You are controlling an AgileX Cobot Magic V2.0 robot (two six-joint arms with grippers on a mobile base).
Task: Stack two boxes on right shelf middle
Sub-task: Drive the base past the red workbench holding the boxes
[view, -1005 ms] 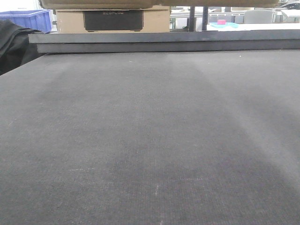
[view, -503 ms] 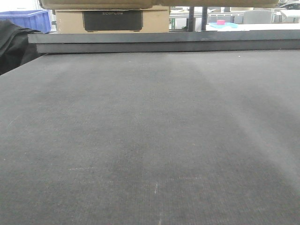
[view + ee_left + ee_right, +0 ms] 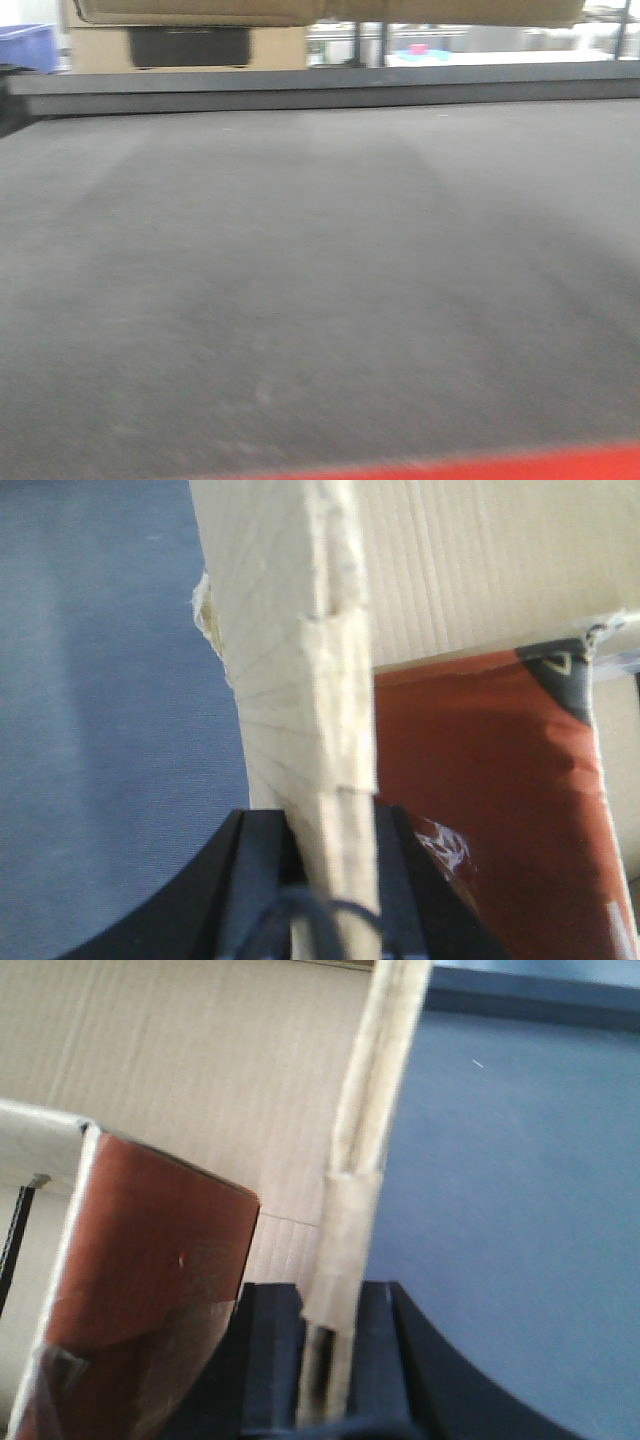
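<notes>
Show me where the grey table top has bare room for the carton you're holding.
As far as the front view shows, the grey table top is bare throughout, from the red front edge to the dark back rail. It is crowded only behind that rail, where a tan box and a blue bin stand. The carton hangs above the far side.

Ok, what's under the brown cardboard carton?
Front view shows only the flat grey table top below the brown cardboard carton; in wrist views its flaps hide the spot directly beneath.

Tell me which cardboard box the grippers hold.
The plain carton at the front view's top edge; left gripper and right gripper pinch its flaps. The black-labelled box stands free.
</notes>
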